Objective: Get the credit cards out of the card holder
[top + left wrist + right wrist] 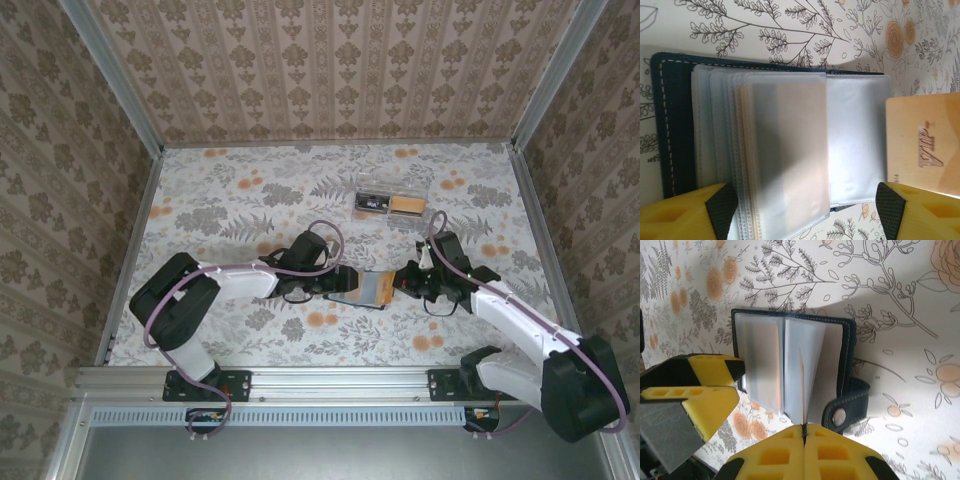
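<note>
- holder [765,360] lies open on the table [900,300], midway between your two arms. clear sleeves [855,135] are fanned up, and the snap tab [845,412] flops out near your right claw [803,432].
- left claw [805,200]: spread wide, gripping nothing. its fingers straddle the holder's near edge. it's still opening and moving, not bracing the holder. can't confirm contact.
- right claw: pinched together on a thin sheet [801,385] seen edge-on, standing up off the sleeves. can't tell whether it's a card or an empty sleeve leaf.
- tan vip card [922,145] sits just beside the sleeves' outer edge, on your right arm's side. likely out or nearly so.
- more tan shows through the middle sleeves, so judge that cards are left inside.
- pull away from the spine, slow. sleeves look floppy and could lift the whole holder.
</note>
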